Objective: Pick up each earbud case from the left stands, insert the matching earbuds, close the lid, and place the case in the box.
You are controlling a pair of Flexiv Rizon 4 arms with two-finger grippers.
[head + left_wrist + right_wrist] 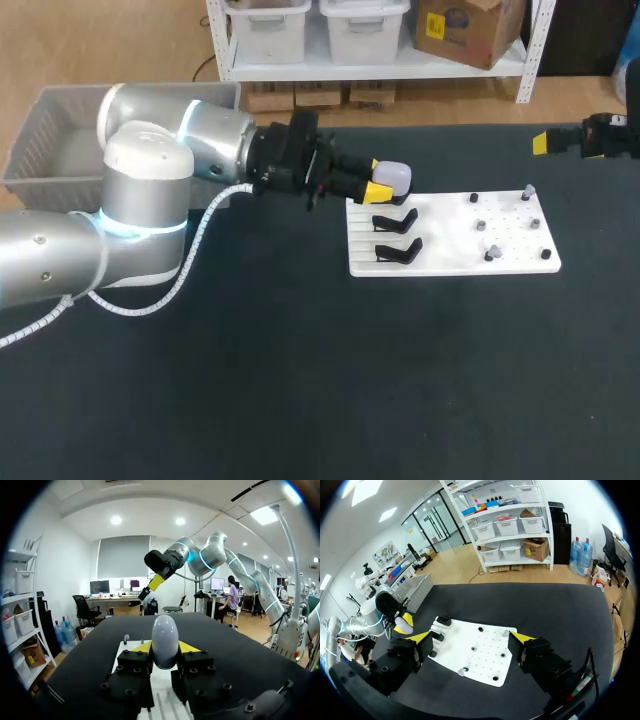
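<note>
Black tabletop (300, 380) runs broad on every side of a white board (450, 235) that lies right of the middle, well apart from the near edge and from the grey box (50, 140) at the far left corner.

Our left gripper (380, 180) pinches the case (398, 176) from two sides. Its fingers stand only as far apart as the case is thick, and the rounded end pokes out past the yellow tips. The case sits at the board's far left corner, just beyond two black stands (396, 220). It does not touch the board.

Our right gripper (470, 637) is spread wide and holds nothing. It sits near the table's far right edge, well apart from the left arm. Its wrist view shows the board under and ahead of its fingers.

The case is smooth, egg-shaped and pale whitish-lilac. Small grey knobs (490, 252) dot the board's right half.
</note>
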